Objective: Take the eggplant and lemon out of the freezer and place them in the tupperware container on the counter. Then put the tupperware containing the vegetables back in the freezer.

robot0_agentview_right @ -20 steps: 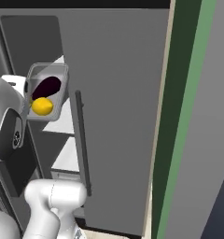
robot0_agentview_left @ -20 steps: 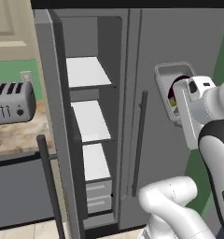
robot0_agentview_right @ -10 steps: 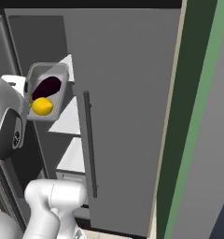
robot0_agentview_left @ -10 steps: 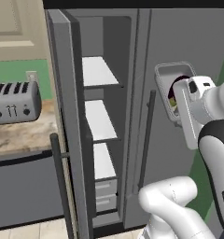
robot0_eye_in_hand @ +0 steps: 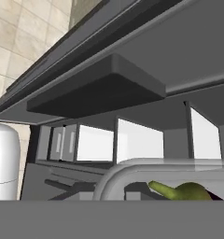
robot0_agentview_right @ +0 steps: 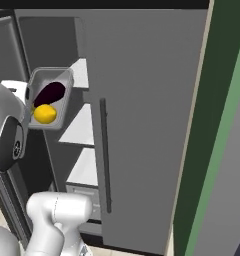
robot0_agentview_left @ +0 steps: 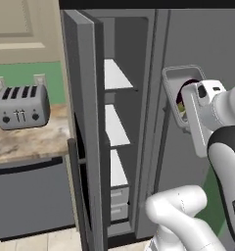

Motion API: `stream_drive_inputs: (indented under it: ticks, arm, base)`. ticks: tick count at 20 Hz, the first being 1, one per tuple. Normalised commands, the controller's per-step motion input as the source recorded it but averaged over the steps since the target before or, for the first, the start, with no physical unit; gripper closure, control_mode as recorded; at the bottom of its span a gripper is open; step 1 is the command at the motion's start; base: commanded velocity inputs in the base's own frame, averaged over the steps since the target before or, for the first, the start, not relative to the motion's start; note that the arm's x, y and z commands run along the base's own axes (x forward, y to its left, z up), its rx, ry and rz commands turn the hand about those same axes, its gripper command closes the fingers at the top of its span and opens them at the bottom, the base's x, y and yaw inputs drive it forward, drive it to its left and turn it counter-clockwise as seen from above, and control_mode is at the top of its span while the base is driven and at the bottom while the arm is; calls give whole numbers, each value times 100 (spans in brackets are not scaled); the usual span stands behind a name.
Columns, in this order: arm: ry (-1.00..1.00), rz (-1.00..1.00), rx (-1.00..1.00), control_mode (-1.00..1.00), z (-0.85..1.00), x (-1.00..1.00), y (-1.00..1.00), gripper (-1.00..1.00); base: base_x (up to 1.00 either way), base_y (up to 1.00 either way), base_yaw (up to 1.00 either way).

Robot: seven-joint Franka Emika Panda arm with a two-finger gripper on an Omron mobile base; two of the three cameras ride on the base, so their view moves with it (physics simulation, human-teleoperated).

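My gripper [robot0_agentview_left: 190,95] is shut on the near edge of the tupperware container [robot0_agentview_left: 180,78], holding it up, tipped on its side, in front of the wider grey door. Inside the container [robot0_agentview_right: 53,75] lie the dark purple eggplant [robot0_agentview_right: 48,93] and, below it, the yellow lemon [robot0_agentview_right: 45,114]. The hand view shows the container's rim [robot0_eye_in_hand: 132,167] and the eggplant's green stem [robot0_eye_in_hand: 181,190]. The freezer [robot0_agentview_left: 117,132] stands open left of the container, its white shelves [robot0_agentview_right: 79,130] bare and its door [robot0_agentview_left: 85,122] swung out toward me. My fingertips are hidden behind the container.
A silver four-slot toaster [robot0_agentview_left: 21,107] sits on the counter [robot0_agentview_left: 26,142] left of the freezer, above a dark appliance front [robot0_agentview_left: 31,196]. The wider grey door [robot0_agentview_right: 147,100] with its long dark handle [robot0_agentview_right: 105,155] is closed. A green wall [robot0_agentview_right: 212,150] borders the right.
The whole picture has slid right in both base views, so the base has driven. The gripper and the held container keep their place in the frame.
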Motion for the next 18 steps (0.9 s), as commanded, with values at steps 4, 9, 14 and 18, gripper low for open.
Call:
stream_drive_inputs:
  ticks: [4,9,14,18]
  arm:
    - [0,0,0,100,0,0,0,100]
    - [0,0,0,100,0,0,0,100]
    - [0,0,0,100,0,0,0,100]
    - [0,0,0,100,0,0,0,100]
  base:
    - [38,18,0]
    - [40,13,0]
    - [15,46,0]
    - [0,20,0]
